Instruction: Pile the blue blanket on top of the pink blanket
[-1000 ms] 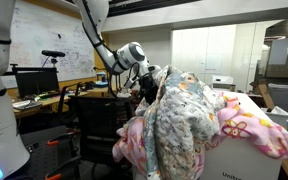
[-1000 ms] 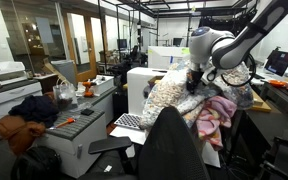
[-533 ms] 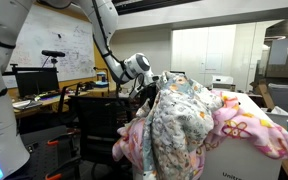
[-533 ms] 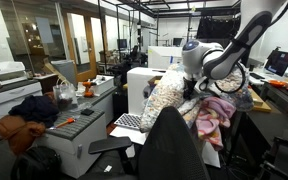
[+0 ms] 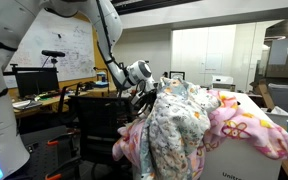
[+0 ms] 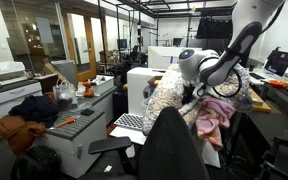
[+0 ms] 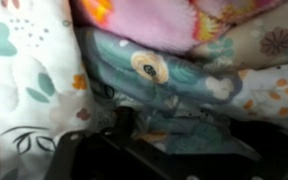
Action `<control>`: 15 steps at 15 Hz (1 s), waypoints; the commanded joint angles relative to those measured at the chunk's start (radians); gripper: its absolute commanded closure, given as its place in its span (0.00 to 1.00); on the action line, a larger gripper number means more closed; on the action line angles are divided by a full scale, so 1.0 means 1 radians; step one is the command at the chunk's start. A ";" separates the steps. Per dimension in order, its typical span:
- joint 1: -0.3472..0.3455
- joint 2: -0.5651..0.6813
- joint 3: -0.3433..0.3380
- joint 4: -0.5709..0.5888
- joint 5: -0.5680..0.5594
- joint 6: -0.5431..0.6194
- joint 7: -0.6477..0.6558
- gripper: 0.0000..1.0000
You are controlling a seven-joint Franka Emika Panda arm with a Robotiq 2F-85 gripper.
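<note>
Wrist view: the frame is filled by bunched fabric. The blue blanket, teal with printed motifs, is seen as a band across the middle. The pink blanket is seen above it, and a white leaf-printed fabric at the left. The gripper is shown only as a dark, blurred shape along the lower edge, pressed against the blue band. Its jaws are spread, not closed on a fold.

In both exterior views the blue blanket is heaped over the pink blanket. The pink blanket is spread on a white cabinet and hangs out from beneath the heap. The gripper is found at the side of the heap, touching the blue blanket near its upper edge. Its fingertips are hidden by the cloth. A black chair back is seen in the foreground in an exterior view.
</note>
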 commanded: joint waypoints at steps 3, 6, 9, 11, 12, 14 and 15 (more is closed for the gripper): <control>0.015 -0.140 0.011 -0.112 0.011 0.025 0.022 0.00; 0.007 -0.258 0.047 -0.199 0.072 -0.002 -0.024 0.00; 0.006 -0.372 0.078 -0.259 0.130 -0.024 -0.059 0.00; 0.006 -0.435 0.093 -0.271 0.162 -0.048 -0.076 0.00; 0.004 -0.462 0.101 -0.275 0.174 -0.057 -0.083 0.00; -0.002 -0.505 0.111 -0.268 0.172 -0.079 -0.076 0.00; -0.006 -0.520 0.114 -0.261 0.159 -0.088 -0.064 0.00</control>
